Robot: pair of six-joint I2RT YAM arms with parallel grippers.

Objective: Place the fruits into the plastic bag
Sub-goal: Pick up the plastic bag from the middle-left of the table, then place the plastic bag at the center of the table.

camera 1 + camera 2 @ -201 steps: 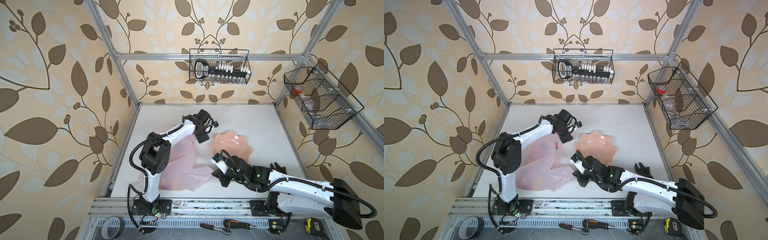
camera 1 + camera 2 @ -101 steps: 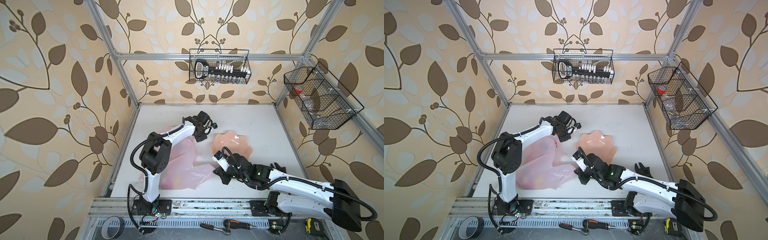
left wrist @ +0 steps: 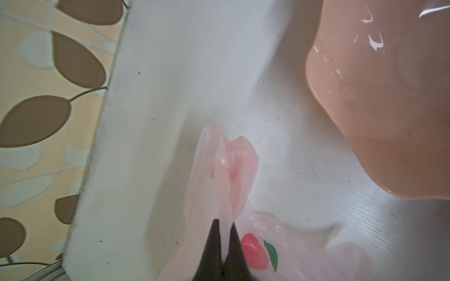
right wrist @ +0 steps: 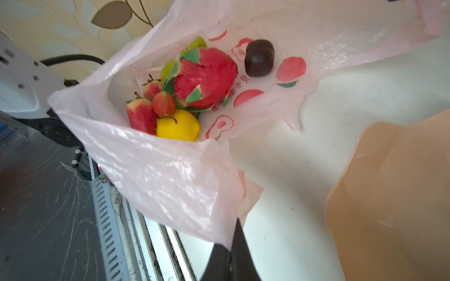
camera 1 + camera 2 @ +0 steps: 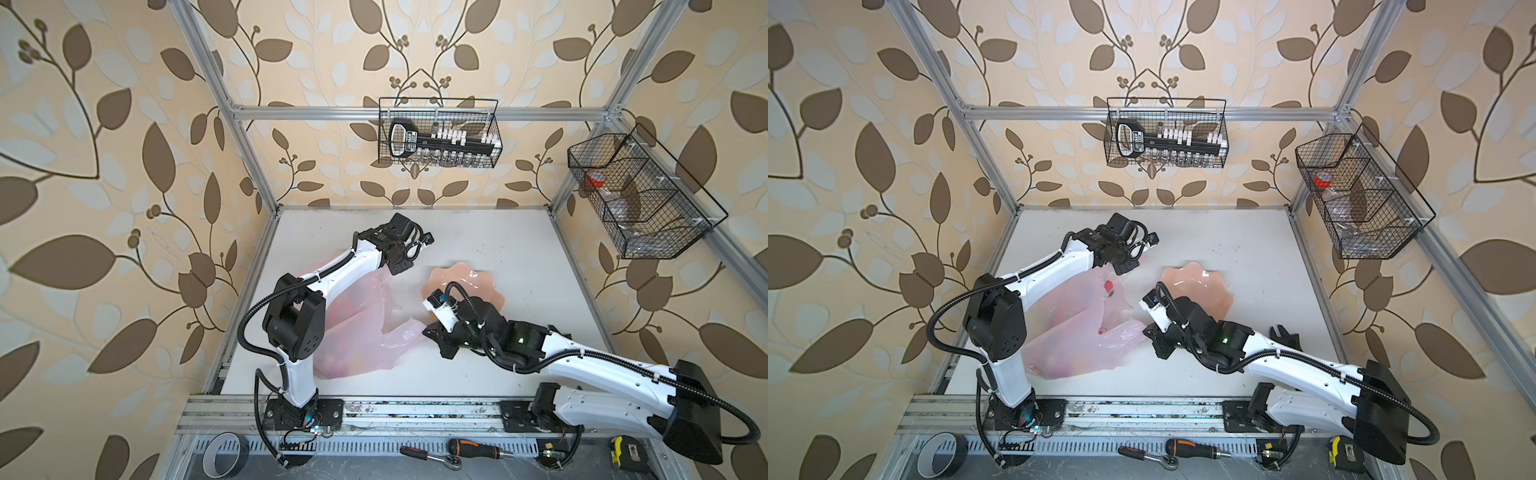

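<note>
In the last second the left fingers (image 3: 216, 231) had snapped shut from wide open, and they now pinched a crumpled handle loop at the far end of the plastic bag (image 5: 1075, 332). The bag's film had drawn up a little with them. The right fingers (image 4: 236, 240) were closed as well, nipping the near rim of the bag's mouth and tenting it open.

The bag lay on the left, near part of the desk (image 3: 182, 73), just left of the empty peach plate (image 5: 1200, 282). The fruits (image 4: 185, 97) were all inside. The dragon fruit (image 4: 207, 77), lemon (image 4: 177, 126) and strawberries (image 4: 142, 116) sat heaped together. The dark brown fruit (image 4: 259, 58) lay apart on the lower film, closer to the opening.

To my eye the loading was finished and what remained was gathering the bag. I would raise both holds slowly and evenly, so the mouth stayed high and that loose brown one rolled inward. A hard tug might slip or tear film this thin.

The left arm reached from its near-left base out to the far side, elbow bent, wrist tipped down over the bag's far corner. The right arm stretched low from the near right, its wrist between the plate's near edge and the bag.
</note>
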